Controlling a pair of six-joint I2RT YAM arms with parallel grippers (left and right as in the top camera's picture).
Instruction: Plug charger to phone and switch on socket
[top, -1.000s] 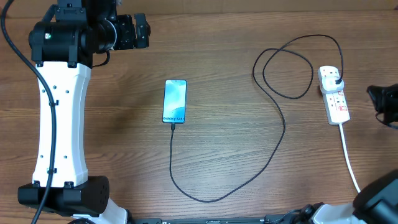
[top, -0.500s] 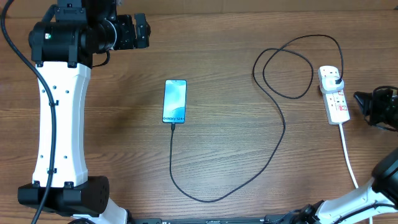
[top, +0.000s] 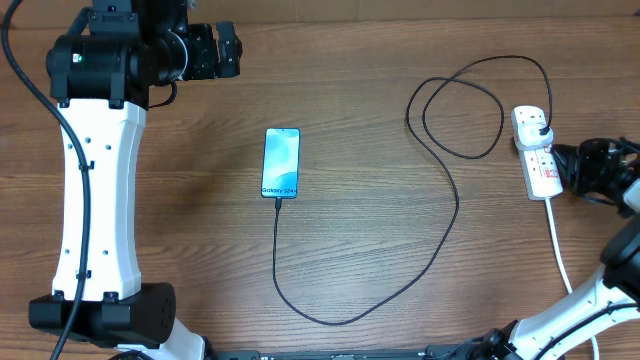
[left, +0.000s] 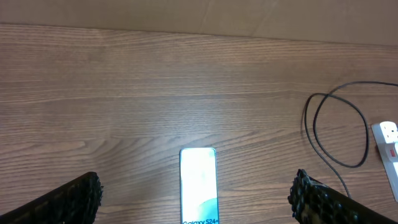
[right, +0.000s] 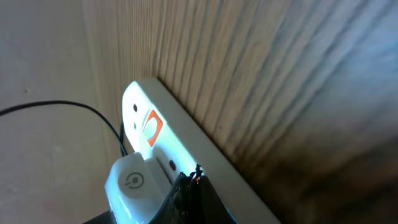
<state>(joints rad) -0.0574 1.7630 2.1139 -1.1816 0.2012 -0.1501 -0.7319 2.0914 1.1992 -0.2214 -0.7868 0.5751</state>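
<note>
The phone (top: 281, 163) lies flat mid-table with its screen lit, also seen in the left wrist view (left: 199, 185). The charger (top: 440, 240), a thin black cable, runs from the phone's near end in a wide loop to a plug head (right: 132, 184) seated in the socket (top: 538, 156). The socket is a white strip with red switches (right: 151, 126). My right gripper (top: 563, 166) is shut, its tips (right: 194, 176) touching the strip's top beside the plug head. My left gripper (top: 228, 50) hangs open at the back left, high above the phone, its fingers (left: 69, 200) wide apart.
The socket's thick white cord (top: 562, 255) trails toward the front right edge. The charger makes a double loop (top: 462, 108) left of the strip. The left arm's white link (top: 95, 200) stands along the left side. Bare wooden tabletop (top: 180, 230) surrounds the phone.
My right gripper has moved leftward from the table's right edge up to the socket's side. The left arm, phone and cable have not moved.
</note>
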